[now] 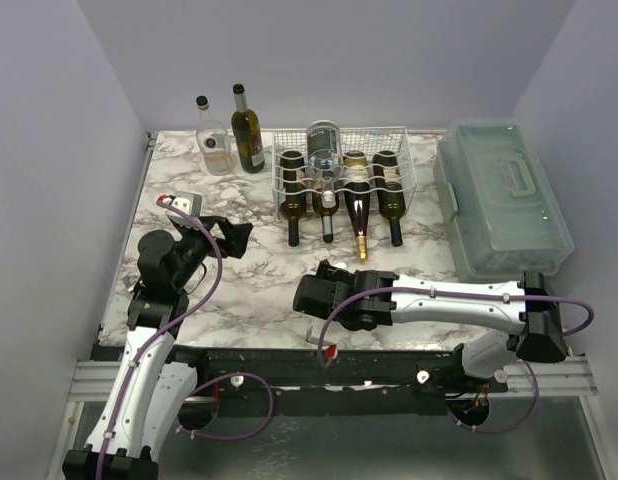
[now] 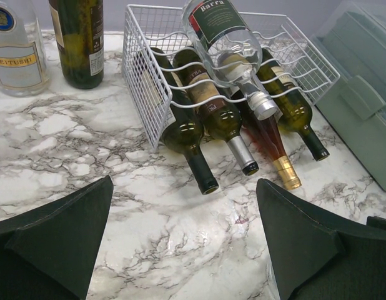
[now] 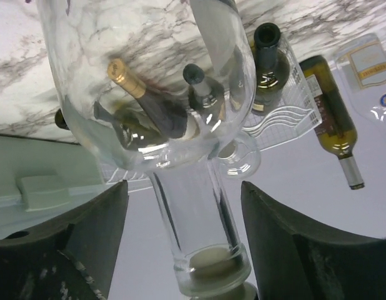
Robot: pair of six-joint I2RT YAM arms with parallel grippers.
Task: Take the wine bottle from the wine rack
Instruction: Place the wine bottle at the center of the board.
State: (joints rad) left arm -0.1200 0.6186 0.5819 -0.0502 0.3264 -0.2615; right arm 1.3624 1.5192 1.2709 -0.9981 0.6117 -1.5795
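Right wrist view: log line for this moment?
right gripper open, astride neck of clear bottle, not touching | left gripper open, empty | wine rack: five bottles

**Tabletop**: marble-patterned, smooth, with a soft sheen.
**Rack**, centre of frame: thin wire with a white coating, satin.
**Lying bottles**: dark green glass, one reddish-brown, glossy. One neck is wrapped in shiny gold foil.
**Clear bottle**, upper centre: colourless glass, glossy, with a silver cap that is probably metal.
**Box**, right edge: translucent grey-green plastic, dull.
**Label**, upper left: paper, matt.
**Gripper fingers**, lower corners: black, matt, faintly grained.
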